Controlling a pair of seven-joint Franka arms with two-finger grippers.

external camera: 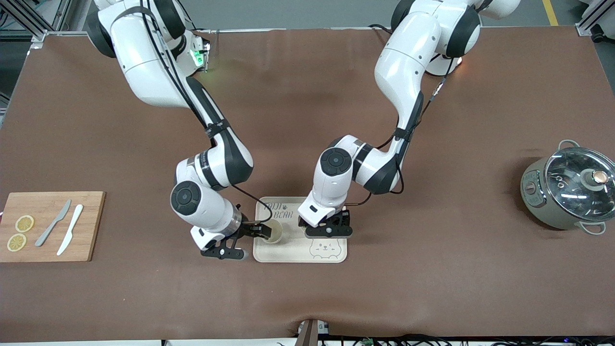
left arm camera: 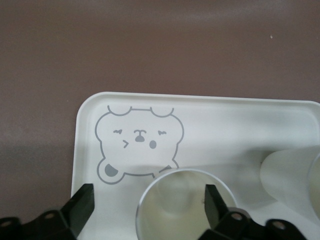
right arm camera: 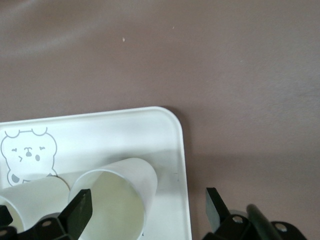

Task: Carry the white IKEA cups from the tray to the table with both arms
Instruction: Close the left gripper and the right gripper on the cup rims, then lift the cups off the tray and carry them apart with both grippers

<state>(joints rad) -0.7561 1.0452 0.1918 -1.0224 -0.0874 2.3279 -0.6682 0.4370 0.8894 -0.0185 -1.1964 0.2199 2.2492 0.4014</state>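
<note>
Two white IKEA cups stand upright side by side on the bear-printed tray point(external camera: 288, 252). One cup point(external camera: 273, 232) shows in the front view, with my right gripper point(external camera: 262, 232) at its rim. In the right wrist view that cup point(right arm camera: 117, 197) sits by one finger while the right gripper point(right arm camera: 147, 209) is open wide, the other finger over the table. My left gripper point(external camera: 328, 230) hides the second cup in the front view. In the left wrist view that cup point(left arm camera: 182, 207) lies under the open left gripper point(left arm camera: 149, 205), one finger over its rim.
A wooden cutting board point(external camera: 53, 226) with lemon slices and two knives lies toward the right arm's end. A grey pot point(external camera: 569, 190) with a glass lid stands toward the left arm's end. The tray point(left arm camera: 225, 130) point(right arm camera: 100, 135) rests on brown table cover.
</note>
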